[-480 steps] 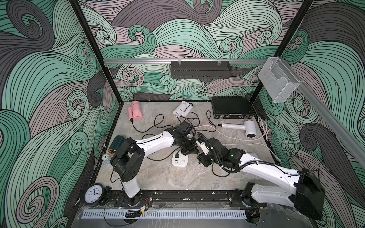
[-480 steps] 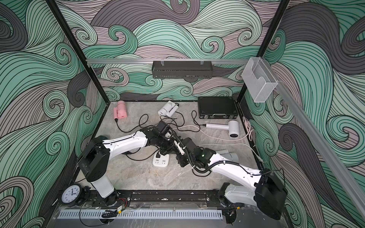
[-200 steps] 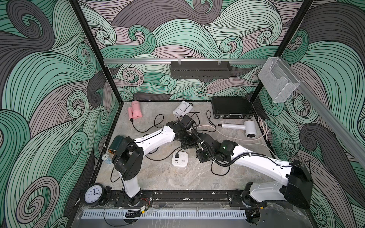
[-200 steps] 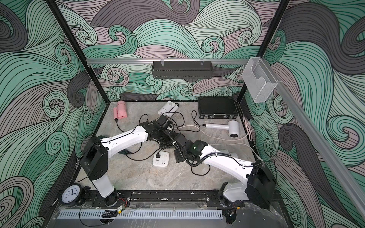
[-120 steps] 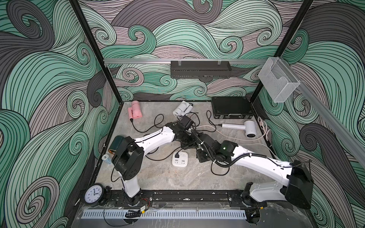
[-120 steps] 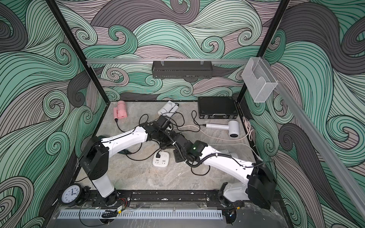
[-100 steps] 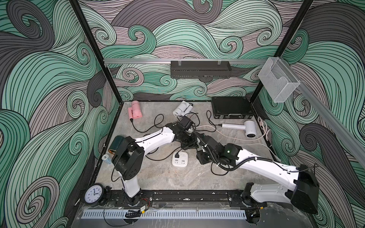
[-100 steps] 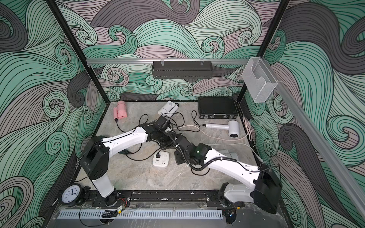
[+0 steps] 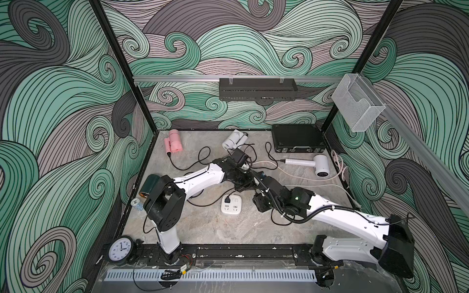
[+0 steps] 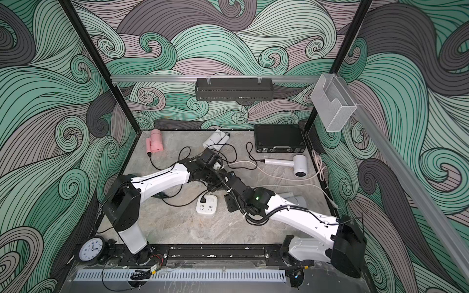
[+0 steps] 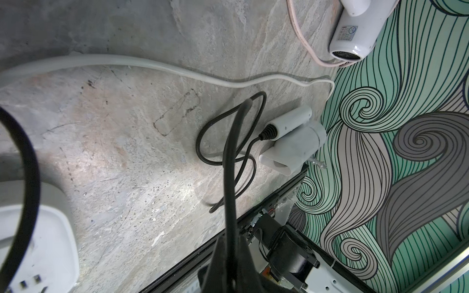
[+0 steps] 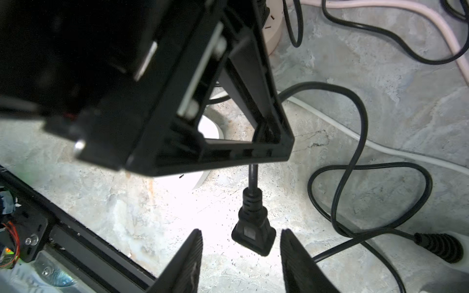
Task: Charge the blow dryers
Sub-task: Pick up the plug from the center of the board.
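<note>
- The left gripper (image 11: 229, 243) is clamped on a black cord (image 12: 252, 175). The plug (image 12: 253, 234) hangs just below it, over the middle of the table (image 9: 203, 228).
- The right gripper (image 12: 240, 232) has its fingers (image 12: 186, 263) apart, one on each side of the plug and touching neither (there is spare room on both sides).
- The next move, I judge, turns on this: the plug already sits between the right fingers. The cord runs straight up into the left gripper, so the plug's long axis is roughly upright, wide end away from the left gripper. The prongs are hidden.
- The right arm is the nearer one for taking the plug; the left only holds the cord above it.
- The white block (image 9: 232, 206) lies just to the left of where the grippers meet, with one black plug already in it.
- In the left wrist view the held cord seems to lead to a white dryer (image 11: 294, 142) at the right edge.
- There are five dryers:
  - that white dryer;
  - a T-shaped white dryer (image 9: 321, 165) farther along the right edge;
  - a folded white dryer (image 9: 232, 142) at the far edge;
  - a pink dryer (image 9: 175, 143) in the far left corner;
  - a green dryer (image 9: 149, 184) at the left edge.
- There are two socket pieces, the block and a round peach hub (image 12: 272, 33).
- There are two arms, one black case (image 9: 297, 138) in the far right corner, and one clock (image 9: 120, 250) off the near left corner.
</note>
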